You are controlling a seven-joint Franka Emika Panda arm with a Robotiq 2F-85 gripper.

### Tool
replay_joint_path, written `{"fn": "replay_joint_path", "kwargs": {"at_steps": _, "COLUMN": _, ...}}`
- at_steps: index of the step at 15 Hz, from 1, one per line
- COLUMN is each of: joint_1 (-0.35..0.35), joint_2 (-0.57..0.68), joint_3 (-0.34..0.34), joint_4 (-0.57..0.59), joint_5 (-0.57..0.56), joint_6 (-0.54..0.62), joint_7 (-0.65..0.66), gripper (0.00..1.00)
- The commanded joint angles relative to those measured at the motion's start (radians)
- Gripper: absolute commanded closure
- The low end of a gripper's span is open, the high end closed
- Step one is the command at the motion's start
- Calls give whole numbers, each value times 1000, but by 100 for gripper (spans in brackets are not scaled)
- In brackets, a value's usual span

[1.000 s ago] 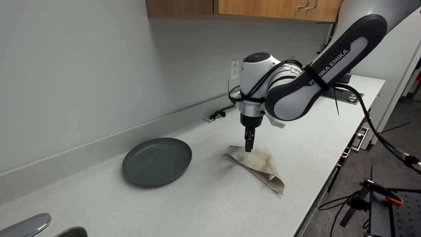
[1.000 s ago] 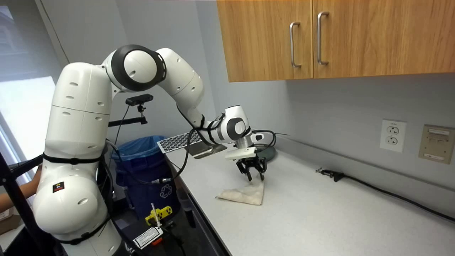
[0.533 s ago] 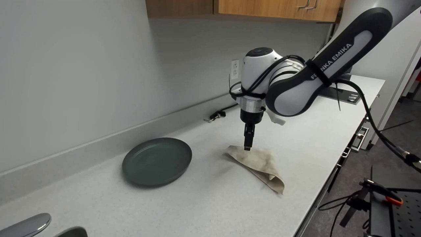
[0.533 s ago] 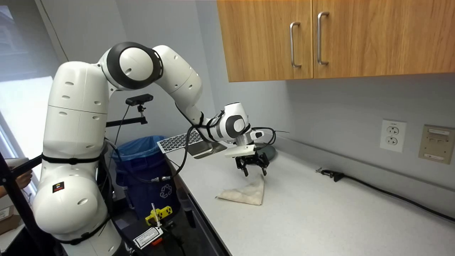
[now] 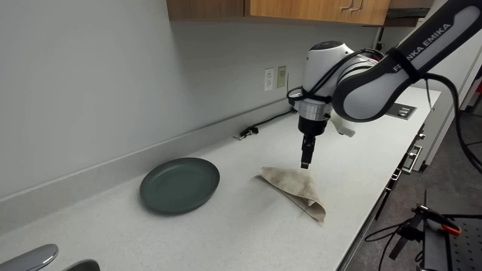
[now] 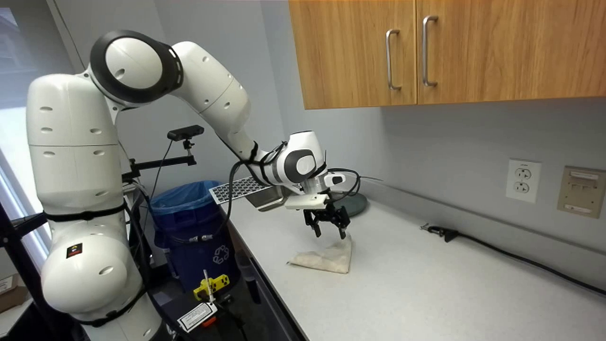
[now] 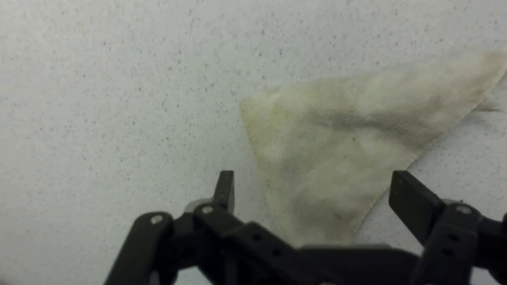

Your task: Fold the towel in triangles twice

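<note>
The towel is beige and lies folded into a rough triangle on the counter. It shows in both exterior views [image 5: 292, 182] [image 6: 326, 260]; one corner looks slightly lifted and curled. In the wrist view the towel [image 7: 336, 146] spreads from the centre to the right edge, and its lower part is hidden by the gripper body. My gripper [image 7: 312, 174] is open and empty, with its fingers wide apart on either side of the towel's narrow part. In both exterior views the gripper [image 5: 304, 165] [image 6: 330, 235] hangs above the towel, apart from it.
A dark green plate [image 5: 180, 185] lies on the counter near the wall. A black clamp with a cable [image 5: 248, 131] lies along the backsplash [image 5: 150, 150]. A faucet [image 5: 30, 258] is at the near corner. Wooden cabinets [image 6: 450, 52] hang above the counter [image 6: 416, 293].
The gripper has risen slightly, then moved back toward the robot's base, from over the towel's far part. It stays open. The towel has not visibly moved.
</note>
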Motion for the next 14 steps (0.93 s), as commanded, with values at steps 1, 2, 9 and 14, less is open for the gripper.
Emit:
{"fn": "replay_joint_path", "kwargs": {"at_steps": 1, "joint_1": -18, "joint_2": -194, "joint_3": 15, "joint_4": -188, "joint_5": 77, "joint_6": 36, "joint_7": -12, "gripper": 0}}
{"fn": "replay_joint_path", "kwargs": {"at_steps": 2, "joint_1": -15, "joint_2": -233, "joint_3": 17, "joint_4": -219, "joint_5": 98, "joint_6": 40, "joint_7": -14, "gripper": 0}}
{"fn": "replay_joint_path", "kwargs": {"at_steps": 9, "joint_1": 33, "joint_2": -472, "joint_3": 32, "joint_4": -361, "joint_5": 255, "joint_6": 89, "joint_7": -48, "gripper": 0}}
{"fn": "replay_joint_path", "kwargs": {"at_steps": 14, "joint_1": 71, "joint_2": -578, "joint_3": 26, "joint_4": -407, "joint_5": 287, "joint_6": 112, "joint_7": -53, "gripper": 0}}
